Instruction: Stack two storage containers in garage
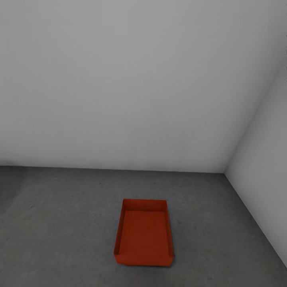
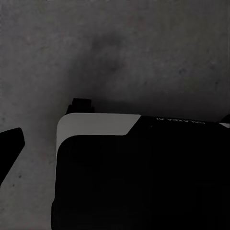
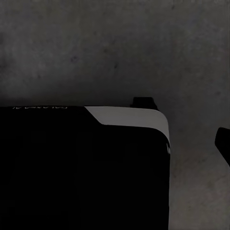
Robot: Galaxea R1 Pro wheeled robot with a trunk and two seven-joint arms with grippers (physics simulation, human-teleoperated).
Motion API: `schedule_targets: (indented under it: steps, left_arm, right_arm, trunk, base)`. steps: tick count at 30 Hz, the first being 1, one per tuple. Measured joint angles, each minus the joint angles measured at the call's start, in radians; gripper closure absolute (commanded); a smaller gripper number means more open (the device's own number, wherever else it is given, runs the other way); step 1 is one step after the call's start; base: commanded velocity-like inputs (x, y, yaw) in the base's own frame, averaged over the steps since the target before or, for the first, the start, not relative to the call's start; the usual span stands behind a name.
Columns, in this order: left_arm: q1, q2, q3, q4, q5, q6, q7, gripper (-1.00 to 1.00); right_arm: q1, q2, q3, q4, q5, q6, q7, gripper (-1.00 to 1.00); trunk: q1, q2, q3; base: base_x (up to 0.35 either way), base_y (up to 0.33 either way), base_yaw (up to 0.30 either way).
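Observation:
One orange-red storage container (image 1: 144, 235) sits upright and empty on the dark grey concrete floor (image 1: 59, 223) of the garage, a short way ahead of me in the head view and apart from both walls. In the left wrist view a dark fingertip (image 2: 10, 143) of my left gripper hangs over the floor, far out from the view's middle, with nothing against it. The right wrist view shows a dark fingertip (image 3: 223, 143) of my right gripper just as far out, also bare. Both grippers look open and empty.
A pale grey wall (image 1: 119, 79) closes the room ahead and a second wall (image 1: 263, 159) meets it in a corner at the right. Bare floor lies around the container. My black and white base (image 2: 143, 182) (image 3: 81, 172) sits under both wrist cameras.

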Motion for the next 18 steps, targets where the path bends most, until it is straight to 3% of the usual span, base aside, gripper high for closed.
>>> schedule_targets:
  steps: [18]
  left_arm:
    - [0.004,-0.008,0.000,0.001,0.002,0.002,0.003,-1.00]
  right_arm:
    - [0.001,0.000,0.000,0.000,0.000,-0.001,0.001,-1.00]
  trunk:
    - [0.000,0.000,0.028]
  base:
    - [0.000,0.000,0.000]
